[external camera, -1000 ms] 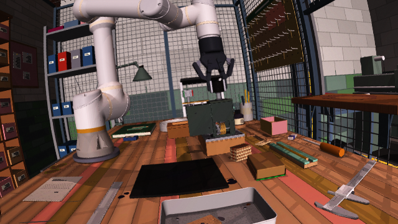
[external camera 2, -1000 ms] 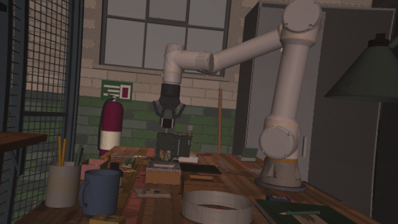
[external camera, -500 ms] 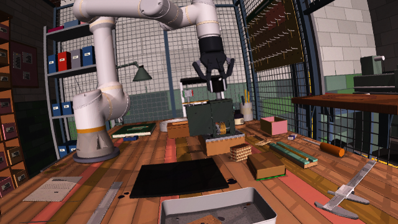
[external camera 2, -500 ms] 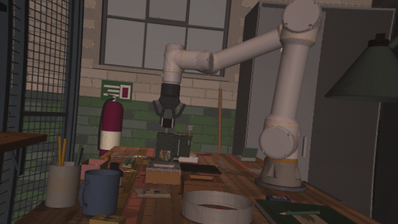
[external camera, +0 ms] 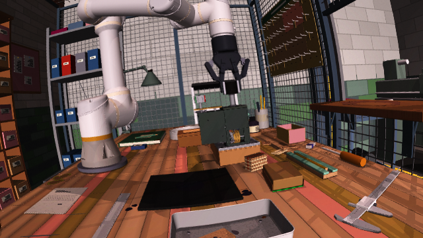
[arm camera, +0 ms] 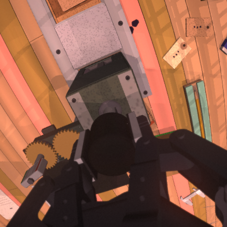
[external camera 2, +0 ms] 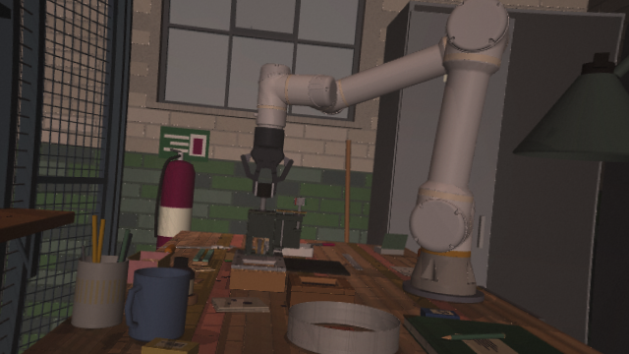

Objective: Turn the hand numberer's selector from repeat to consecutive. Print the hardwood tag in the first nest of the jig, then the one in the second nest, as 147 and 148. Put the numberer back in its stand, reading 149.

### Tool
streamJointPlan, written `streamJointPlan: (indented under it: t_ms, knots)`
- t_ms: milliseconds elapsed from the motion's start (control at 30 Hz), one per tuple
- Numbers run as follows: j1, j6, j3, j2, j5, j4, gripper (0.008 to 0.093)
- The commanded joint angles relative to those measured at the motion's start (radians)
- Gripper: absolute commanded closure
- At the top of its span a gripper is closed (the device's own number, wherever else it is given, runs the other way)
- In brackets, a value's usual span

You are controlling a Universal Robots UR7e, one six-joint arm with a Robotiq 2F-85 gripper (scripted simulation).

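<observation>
My gripper points straight down over the middle of the bench, open around the black round handle of the hand numberer. The numberer is a dark green box on a thin metal stem, with brass gears and a small selector lever on one side. It stands over the jig, a wooden block with a grey metal top plate. The numberer hides the nest beneath it, and a tan tag shows at the jig's far end.
A low wooden block sits to the left of the jig, further back. A stack of tags, a wooden block, a green rail and loose tags lie to the right. A black mat and a grey tray lie nearer the front edge.
</observation>
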Motion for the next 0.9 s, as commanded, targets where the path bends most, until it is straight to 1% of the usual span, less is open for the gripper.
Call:
streamJointPlan:
  t_ms: [0,433,867]
  knots:
    - [0.000,0.000,0.002,0.004,0.001,0.003,0.0934]
    - [0.000,0.000,-0.021,0.002,0.001,0.030,0.0934]
    - [0.000,0.000,-0.026,0.001,0.001,0.035,0.0934]
